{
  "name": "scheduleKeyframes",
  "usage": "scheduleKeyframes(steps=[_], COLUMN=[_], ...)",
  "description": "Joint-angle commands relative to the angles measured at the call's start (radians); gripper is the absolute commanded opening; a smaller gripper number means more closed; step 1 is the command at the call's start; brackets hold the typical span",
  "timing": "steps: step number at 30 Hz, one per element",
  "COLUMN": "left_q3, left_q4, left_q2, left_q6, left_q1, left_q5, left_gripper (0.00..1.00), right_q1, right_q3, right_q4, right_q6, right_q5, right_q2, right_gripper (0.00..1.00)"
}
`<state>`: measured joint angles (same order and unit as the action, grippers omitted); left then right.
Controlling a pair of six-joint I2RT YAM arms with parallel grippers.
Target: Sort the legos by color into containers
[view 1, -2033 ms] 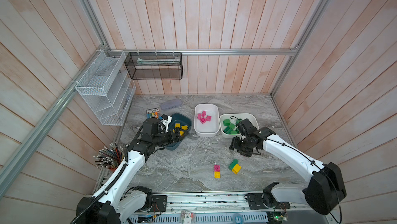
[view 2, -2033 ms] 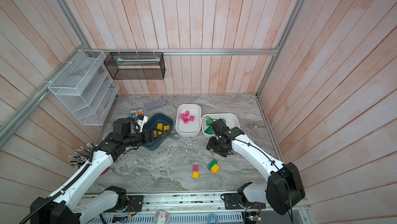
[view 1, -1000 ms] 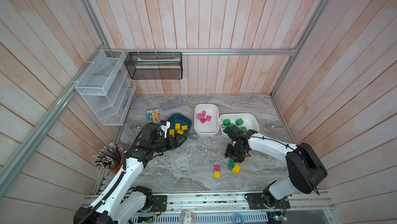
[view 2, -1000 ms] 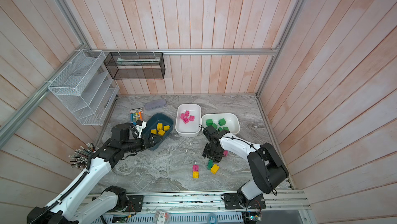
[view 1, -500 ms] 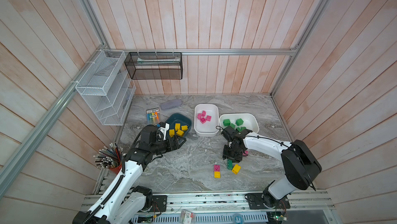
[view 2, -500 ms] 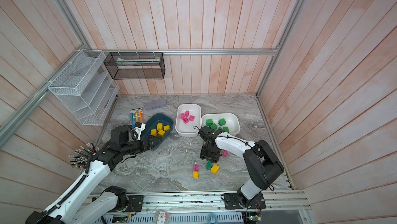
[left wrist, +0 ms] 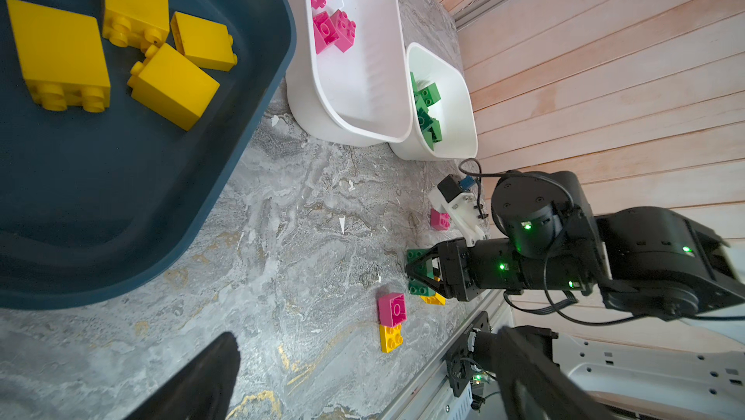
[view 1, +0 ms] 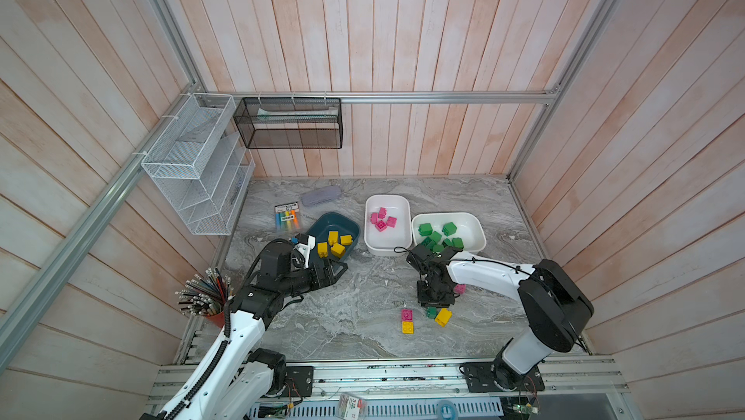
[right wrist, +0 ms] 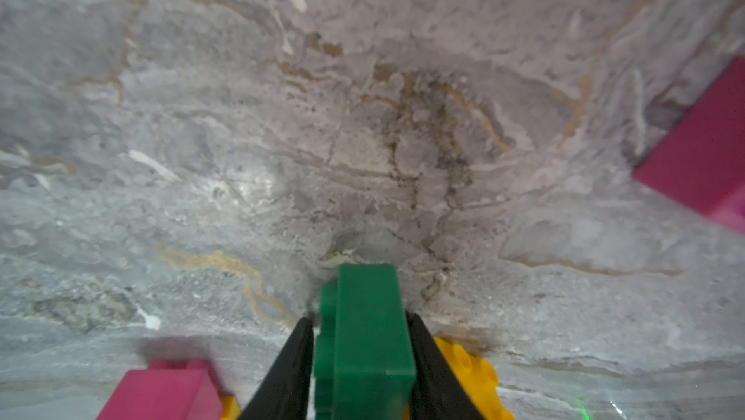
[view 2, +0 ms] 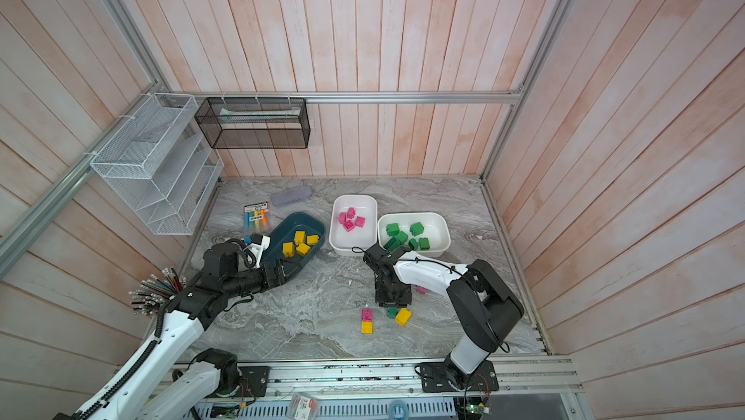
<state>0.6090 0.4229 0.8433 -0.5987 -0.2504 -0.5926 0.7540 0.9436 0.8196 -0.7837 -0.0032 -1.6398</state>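
We see a grey marbled desk (view 1: 363, 341) boxed in by pale plank walls (view 1: 403, 35). Our right claw (view 1: 433, 303) pinches a green lego (right wrist: 363, 337) down at the desk, just beside a yellow lego (view 1: 443, 316); our left claw (view 1: 334, 271) gapes wide near the teal container (view 1: 324, 223).

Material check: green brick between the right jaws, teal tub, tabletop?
green brick: looks like moulded hard plastic, smooth and semi-gloss, with crisp edges and round studs.
teal tub: probably plastic too, satin finish, with a one-piece rounded rim and a soft sheen.
tabletop: grey marble pattern with gold veins, low gloss. Can't tell whether it's real stone or printed laminate.
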Motion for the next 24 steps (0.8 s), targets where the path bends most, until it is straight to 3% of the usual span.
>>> scheduleKeyframes(steps=[1,5,14,18,24], left_q3=[-0.003,0.008,0.054,0.086,0.149], left_q4=[-0.003,-0.018,-0.082,-0.115,-0.133], left_q2=[0.004,0.019,0.053,0.083,0.135], left_q6=[0.002,-0.006,-0.061,-0.081,-0.085], left_q1=[0.002,0.003,-0.002,-0.011,-0.026], left_q5=[0.009,0.002,-0.028,-0.043,-0.052], left_gripper=[1.00,1.00,0.99,0.99,0.99], right_q1=[0.014,0.020,-0.014,-0.112,-0.345], right_q3=[0.017,0.026,0.132,0.227,0.308], right_q4=[0.026,0.019,0.082,0.114,0.050], right_q6=[0.010,0.012,0.030,0.082,0.201], right_q5=[0.057,0.066,0.155,0.184,0.189], right_q2=[-0.015,-0.005,0.071,0.111,0.131], right_gripper=[0.32,0.24,0.23,0.23,0.22])
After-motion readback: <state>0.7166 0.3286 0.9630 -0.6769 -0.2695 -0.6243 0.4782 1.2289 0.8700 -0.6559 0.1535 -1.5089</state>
